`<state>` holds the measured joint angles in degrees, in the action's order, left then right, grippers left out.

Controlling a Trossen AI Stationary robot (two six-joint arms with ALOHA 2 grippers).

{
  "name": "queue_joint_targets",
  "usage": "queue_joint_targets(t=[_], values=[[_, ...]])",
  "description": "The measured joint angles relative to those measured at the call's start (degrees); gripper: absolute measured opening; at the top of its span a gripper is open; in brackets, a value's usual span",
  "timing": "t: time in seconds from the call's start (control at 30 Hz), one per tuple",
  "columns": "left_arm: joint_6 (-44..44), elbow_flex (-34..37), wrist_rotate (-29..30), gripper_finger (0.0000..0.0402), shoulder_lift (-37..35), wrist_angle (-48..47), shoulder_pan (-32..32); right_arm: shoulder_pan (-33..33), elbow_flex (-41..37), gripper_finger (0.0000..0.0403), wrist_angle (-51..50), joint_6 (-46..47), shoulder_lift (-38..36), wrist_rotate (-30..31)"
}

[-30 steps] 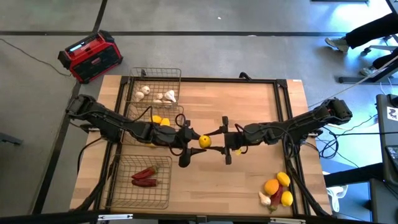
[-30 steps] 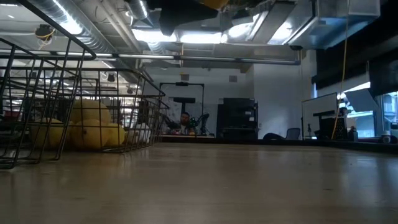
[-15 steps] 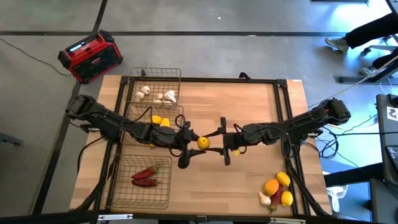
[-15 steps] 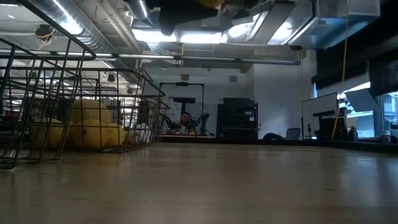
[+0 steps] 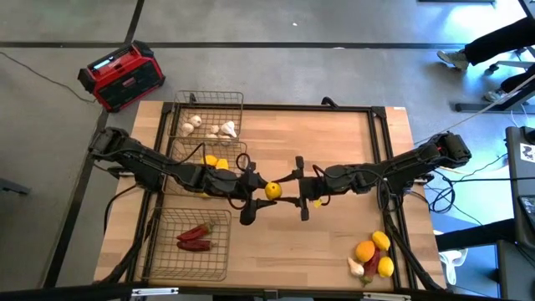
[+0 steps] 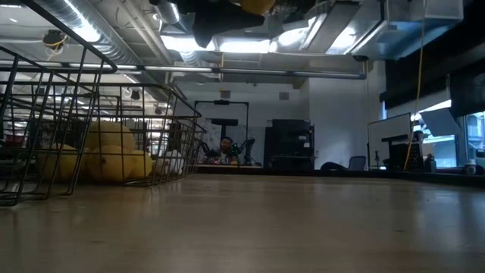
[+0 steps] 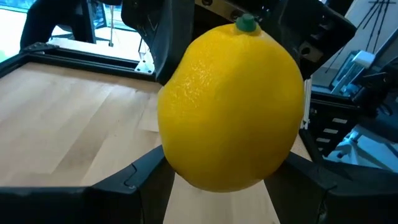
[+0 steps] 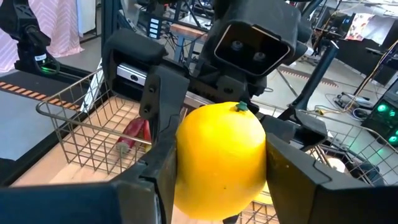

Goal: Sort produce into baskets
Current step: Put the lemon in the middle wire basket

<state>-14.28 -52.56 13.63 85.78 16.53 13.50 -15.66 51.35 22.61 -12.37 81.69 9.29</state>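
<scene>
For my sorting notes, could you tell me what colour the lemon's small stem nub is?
Green, at the tip of the yellow lemon; the left wrist view shows it best.

No text, label or number can be read anywhere.

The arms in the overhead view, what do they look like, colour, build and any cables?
Both arms are matte black and jointed. The left arm and right arm each end in a two-finger black tool, left tool, right tool. Dark cables loop beside the right arm.
</scene>
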Motion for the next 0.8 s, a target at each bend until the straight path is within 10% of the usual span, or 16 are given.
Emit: queue_joint_targets(t=[0.8], values=[[-1.97,-0.11,-1.48,0.0224,0.0,-1.94,-0.48,-0.07,-0.02,0.0184,1.25,0.14,1.44,0.34]])
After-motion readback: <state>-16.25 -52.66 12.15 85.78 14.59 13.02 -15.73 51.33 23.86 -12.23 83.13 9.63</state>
